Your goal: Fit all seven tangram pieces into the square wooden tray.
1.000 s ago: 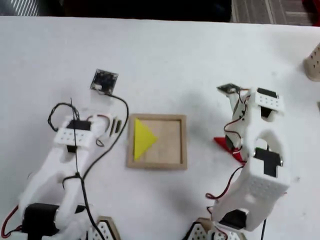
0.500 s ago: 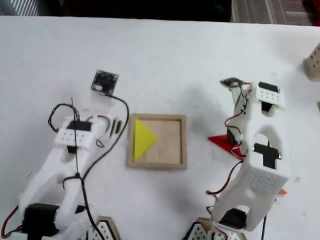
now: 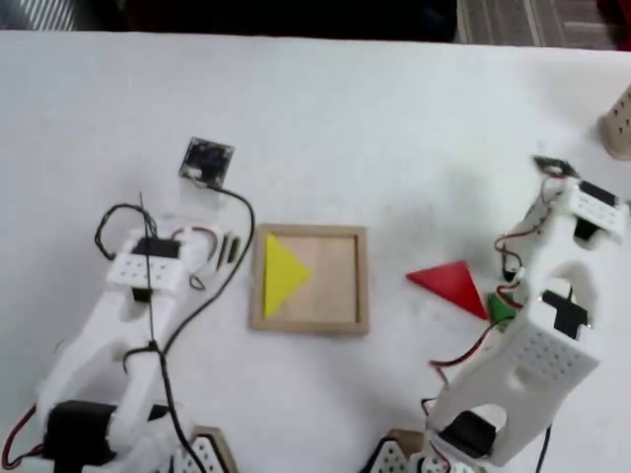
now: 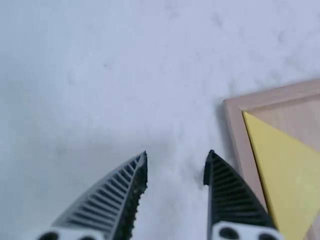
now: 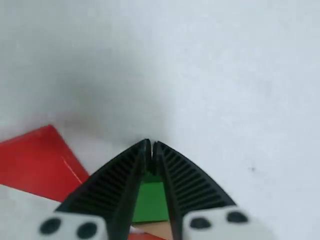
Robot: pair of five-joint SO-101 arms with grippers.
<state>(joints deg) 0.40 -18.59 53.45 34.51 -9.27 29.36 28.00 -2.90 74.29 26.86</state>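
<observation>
The square wooden tray (image 3: 361, 281) lies at mid-table with a yellow triangle (image 3: 280, 274) in its left part. My left gripper (image 3: 229, 248) rests just left of the tray, open over bare table (image 4: 177, 155), with the tray corner (image 4: 235, 107) and yellow triangle (image 4: 282, 165) beside it. A red triangle (image 3: 449, 284) lies flat to the right of the tray, and a small green piece (image 3: 501, 310) sits at its right end. My right gripper (image 5: 150, 146) is shut, its tips touching; the green piece (image 5: 150, 200) shows beneath the fingers and the red triangle (image 5: 40, 162) lies alongside.
The right arm's white body (image 3: 537, 365) covers the table near the front right. A beige perforated object (image 3: 619, 123) stands at the right edge. Cables (image 3: 202, 296) trail from the left arm beside the tray. Open white table stretches behind the tray.
The right arm has swung to the right, uncovering the red triangle and the green piece. The red triangle has turned and shifted a little. The left arm has not moved.
</observation>
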